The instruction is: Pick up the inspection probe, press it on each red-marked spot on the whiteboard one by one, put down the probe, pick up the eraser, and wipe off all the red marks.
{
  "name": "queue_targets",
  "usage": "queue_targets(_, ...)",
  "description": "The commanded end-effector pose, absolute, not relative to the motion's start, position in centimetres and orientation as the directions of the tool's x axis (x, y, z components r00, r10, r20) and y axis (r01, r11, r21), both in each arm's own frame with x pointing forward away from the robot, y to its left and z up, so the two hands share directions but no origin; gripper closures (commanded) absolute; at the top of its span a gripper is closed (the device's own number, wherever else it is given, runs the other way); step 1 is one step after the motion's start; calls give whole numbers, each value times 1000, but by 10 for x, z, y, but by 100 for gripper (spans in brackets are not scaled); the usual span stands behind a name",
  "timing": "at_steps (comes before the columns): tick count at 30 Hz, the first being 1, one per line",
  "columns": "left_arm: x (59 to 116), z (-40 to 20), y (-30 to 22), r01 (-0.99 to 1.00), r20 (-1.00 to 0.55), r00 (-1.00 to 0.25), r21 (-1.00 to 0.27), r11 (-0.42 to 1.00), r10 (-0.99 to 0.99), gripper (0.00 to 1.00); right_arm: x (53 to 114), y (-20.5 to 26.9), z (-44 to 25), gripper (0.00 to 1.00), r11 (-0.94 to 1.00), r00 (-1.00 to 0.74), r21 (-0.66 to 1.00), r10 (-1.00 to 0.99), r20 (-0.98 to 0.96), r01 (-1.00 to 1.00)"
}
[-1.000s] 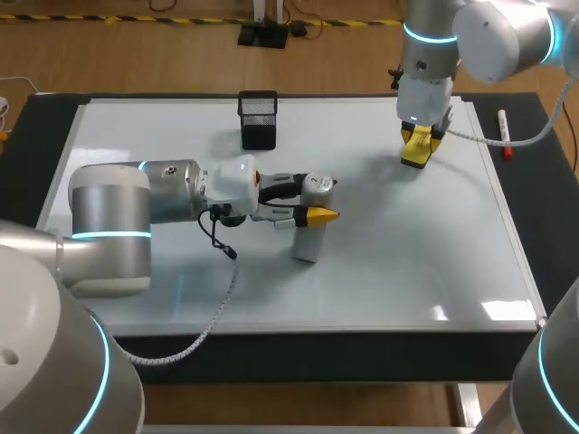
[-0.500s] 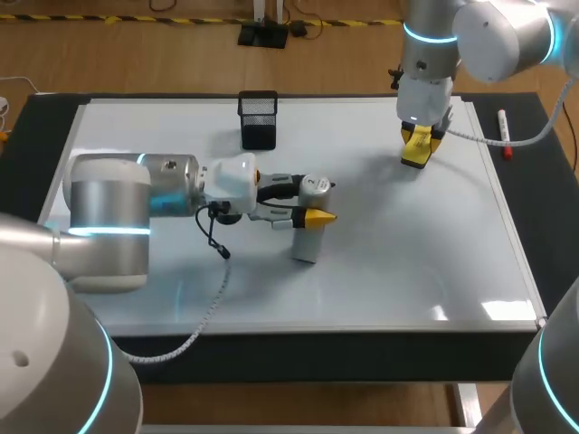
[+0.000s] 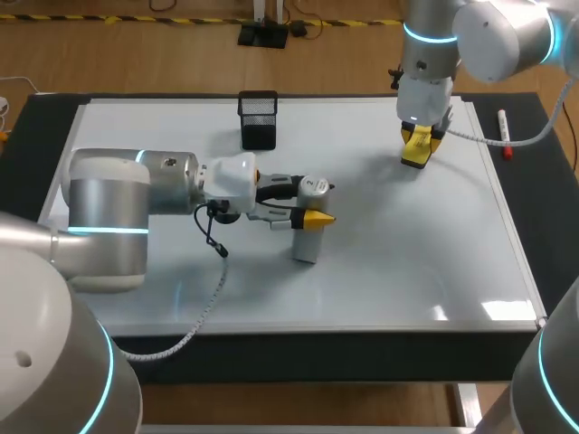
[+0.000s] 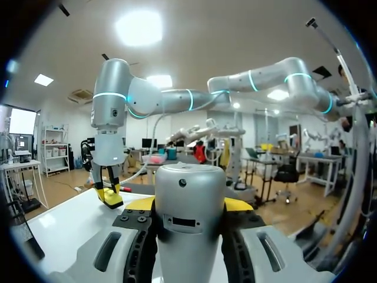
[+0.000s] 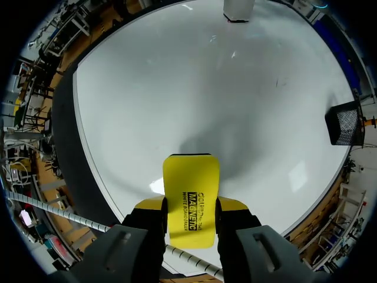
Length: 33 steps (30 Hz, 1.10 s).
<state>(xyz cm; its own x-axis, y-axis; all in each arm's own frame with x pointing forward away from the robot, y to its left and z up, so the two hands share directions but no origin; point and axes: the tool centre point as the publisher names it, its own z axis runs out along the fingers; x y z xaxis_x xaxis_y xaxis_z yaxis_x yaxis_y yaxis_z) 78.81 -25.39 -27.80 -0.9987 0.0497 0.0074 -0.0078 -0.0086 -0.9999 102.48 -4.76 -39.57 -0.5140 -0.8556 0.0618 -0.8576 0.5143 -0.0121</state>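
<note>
The whiteboard (image 3: 407,271) shows no red marks. My left gripper (image 4: 189,204) clamps the probe (image 3: 309,242). My right gripper (image 5: 191,205) clamps the eraser (image 5: 190,180); I would press it flat.

The left arm (image 3: 127,203) and right arm (image 3: 488,36) are fat silver-grey cylinders with glowing cyan rings (image 3: 109,233) at the joints. Behind the left gripper (image 3: 317,201) sits a white wrist block (image 3: 231,176), and behind that trail a thin black cable (image 3: 215,237) and a grey braided cable (image 3: 210,303). Its fingers (image 4: 126,247) are black, with small dark screws (image 4: 134,219) and bright yellow tips (image 4: 238,204); the right gripper (image 3: 418,149) matches
</note>
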Motion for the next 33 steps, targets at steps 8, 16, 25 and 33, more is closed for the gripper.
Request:
queue_targets(8,783,-279,-252,-4,4,-999,-1000,-3,51,100,1026,-48,-395,100,513,-513,-12,-856,65,-858)
queue_targets(16,786,-267,-248,15,-17,-999,-999,-36,51,100,1026,-48,-395,100,513,-513,-12,-856,65,-858)
queue_targets(25,809,-249,-217,22,-24,-999,-997,-72,28,100,1026,-48,-395,100,513,-513,-12,-856,65,-858)
queue_targets(33,825,-240,-180,29,-27,-999,-996,-80,-22,100,1026,-48,-395,100,513,-513,-12,-856,65,-858)
